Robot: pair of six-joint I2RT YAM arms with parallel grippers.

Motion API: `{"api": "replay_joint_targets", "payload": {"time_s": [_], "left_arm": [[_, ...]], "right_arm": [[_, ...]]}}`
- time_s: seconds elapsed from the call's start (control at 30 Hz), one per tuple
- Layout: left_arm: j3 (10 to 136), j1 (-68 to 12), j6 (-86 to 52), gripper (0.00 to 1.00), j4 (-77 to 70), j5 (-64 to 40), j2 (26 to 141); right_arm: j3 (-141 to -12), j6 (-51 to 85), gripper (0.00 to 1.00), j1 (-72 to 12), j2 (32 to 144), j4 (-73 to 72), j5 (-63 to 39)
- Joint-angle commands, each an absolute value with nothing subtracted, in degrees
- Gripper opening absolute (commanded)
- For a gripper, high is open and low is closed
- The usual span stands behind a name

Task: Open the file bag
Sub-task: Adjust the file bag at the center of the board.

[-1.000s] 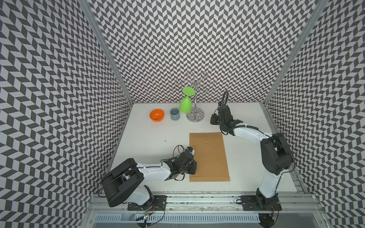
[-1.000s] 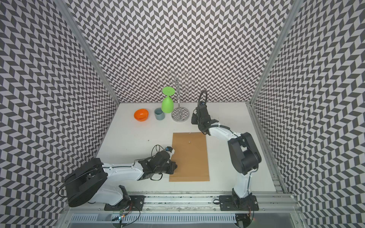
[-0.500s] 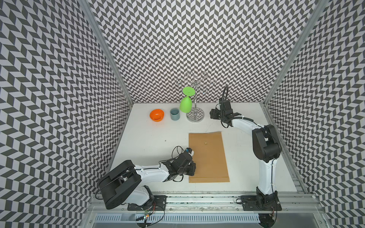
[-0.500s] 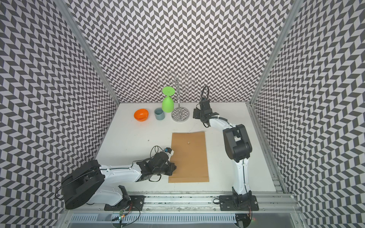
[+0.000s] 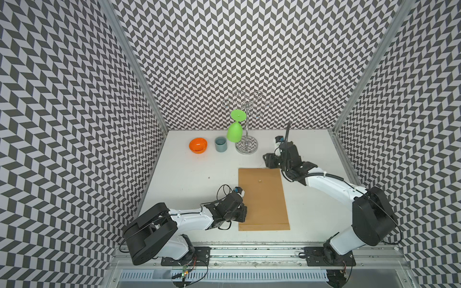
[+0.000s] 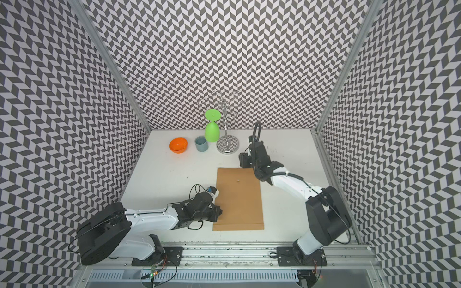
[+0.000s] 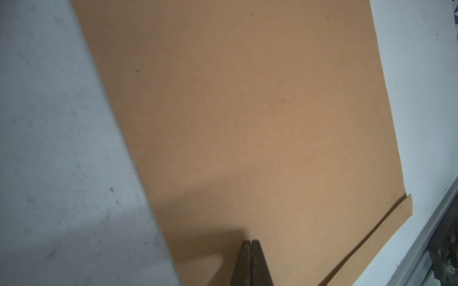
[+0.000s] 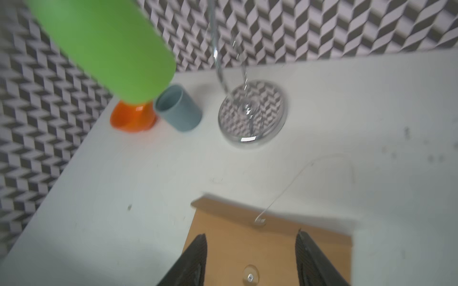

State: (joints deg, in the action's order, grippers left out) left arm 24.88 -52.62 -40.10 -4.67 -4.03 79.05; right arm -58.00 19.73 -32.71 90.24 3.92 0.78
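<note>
With the flat brown kraft-paper file bag (image 5: 262, 197) lying on the white counter (image 5: 189, 174) beneath the pressed-together left hand (image 7: 250, 241), the spread right hand (image 8: 250, 234) above its flap may snag the loose pale string (image 8: 285, 190) and drag it askew.

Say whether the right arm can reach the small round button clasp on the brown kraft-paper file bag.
Probably yes: the open right gripper hovers at the far end of the file bag, near the uncovered button clasp.
</note>
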Motion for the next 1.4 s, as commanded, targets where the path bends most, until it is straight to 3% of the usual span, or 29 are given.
{"api": "replay_joint_targets", "payload": {"time_s": [0.0,0.1,0.27,0.33,0.83,1.37], "left_arm": [[23.9,-52.7,-39.1,0.00,-2.0,-2.9,79.4],[24.1,-52.8,-38.9,0.00,-2.0,-3.2,79.7],[24.1,-52.7,-38.8,0.00,-2.0,-3.2,79.4],[24.0,-52.7,-38.8,0.00,-1.9,-3.1,79.0],[23.6,-52.8,-38.5,0.00,-1.6,-3.5,78.4],[23.6,-52.7,-38.5,0.00,-0.9,-3.3,78.0]], "right_arm": [[-52.5,24.2,0.56,-34.9,93.1,-1.2,-1.9],[-53.8,24.1,0.46,-35.0,97.1,-2.3,-3.0],[-60.1,22.2,0.19,-34.0,104.1,-0.4,-0.6],[-61.6,22.2,0.15,-33.2,106.2,-0.3,-0.6],[-75.2,18.5,0.16,-30.7,117.6,3.9,4.5],[-74.2,18.5,0.15,-27.7,121.9,0.6,2.2]]}}
